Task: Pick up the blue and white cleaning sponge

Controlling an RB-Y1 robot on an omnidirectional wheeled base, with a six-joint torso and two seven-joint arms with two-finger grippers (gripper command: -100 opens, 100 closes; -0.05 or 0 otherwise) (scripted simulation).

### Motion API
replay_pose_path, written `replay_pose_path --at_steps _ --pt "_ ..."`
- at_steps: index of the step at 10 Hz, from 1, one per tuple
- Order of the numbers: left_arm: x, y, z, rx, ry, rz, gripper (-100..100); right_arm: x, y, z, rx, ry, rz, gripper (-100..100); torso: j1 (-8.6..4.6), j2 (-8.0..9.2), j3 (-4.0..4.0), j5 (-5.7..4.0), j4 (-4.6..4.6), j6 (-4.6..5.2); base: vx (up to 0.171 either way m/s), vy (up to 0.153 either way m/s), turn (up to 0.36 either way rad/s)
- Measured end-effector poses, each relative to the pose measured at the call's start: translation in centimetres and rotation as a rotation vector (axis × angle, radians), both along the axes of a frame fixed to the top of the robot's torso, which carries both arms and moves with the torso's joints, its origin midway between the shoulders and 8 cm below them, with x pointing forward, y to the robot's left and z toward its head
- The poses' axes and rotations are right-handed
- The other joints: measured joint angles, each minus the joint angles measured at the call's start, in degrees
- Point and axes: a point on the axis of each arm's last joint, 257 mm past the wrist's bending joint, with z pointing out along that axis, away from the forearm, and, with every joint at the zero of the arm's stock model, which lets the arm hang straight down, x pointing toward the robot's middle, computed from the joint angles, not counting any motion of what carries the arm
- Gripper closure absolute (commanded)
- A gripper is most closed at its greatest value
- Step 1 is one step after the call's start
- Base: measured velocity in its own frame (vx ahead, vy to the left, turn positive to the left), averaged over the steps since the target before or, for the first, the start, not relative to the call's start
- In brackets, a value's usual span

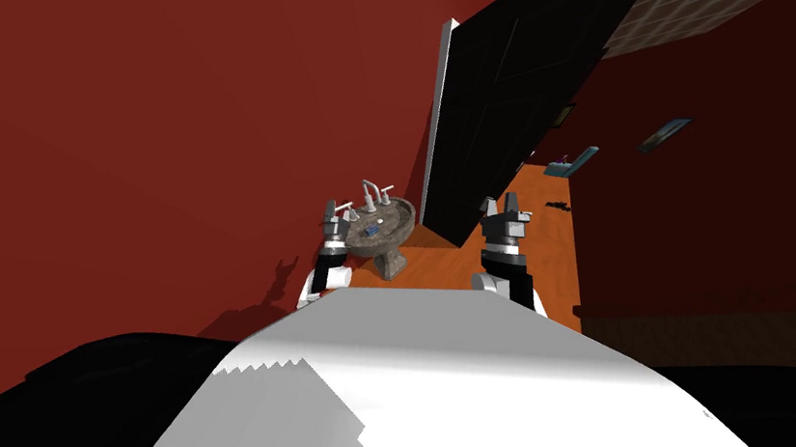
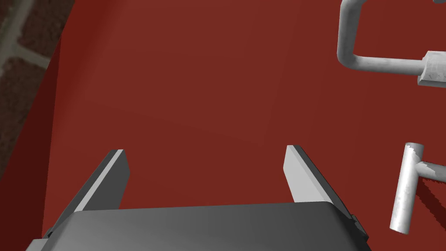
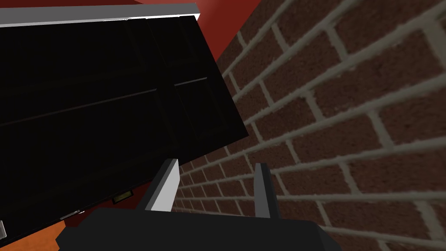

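The sponge (image 1: 372, 230) is a small blue and white block lying in the basin of a stone-grey pedestal sink (image 1: 398, 222) against the red wall. My left gripper (image 1: 330, 217) hovers at the sink's left rim, beside the sponge, fingers open and empty. In the left wrist view the left gripper (image 2: 209, 174) faces the red wall, with the grey faucet spout (image 2: 355, 52) and a tap handle (image 2: 407, 191) off to one side. My right gripper (image 1: 499, 209) hangs over the orange floor to the right of the sink, open and empty; the right wrist view has the right gripper (image 3: 215, 185) pointing at a brick ceiling.
A faucet (image 1: 370, 195) with two handles stands on the sink's far rim. A tall black door panel (image 1: 504, 93) with a white edge leans just right of the sink. Small dark items (image 1: 572, 161) lie farther off on the orange floor (image 1: 544, 234).
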Motion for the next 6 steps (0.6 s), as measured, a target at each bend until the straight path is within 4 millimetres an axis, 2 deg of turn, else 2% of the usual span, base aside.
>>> replay_pose_path --at_steps 6 --pt "5.0 0.5 -3.8 -0.038 0.151 -0.037 -100 0.0 0.0 0.0 0.0 0.0 0.0 0 -0.04 0.01 0.01 -0.01 0.0 0.0 -0.049 -0.003 -0.014"
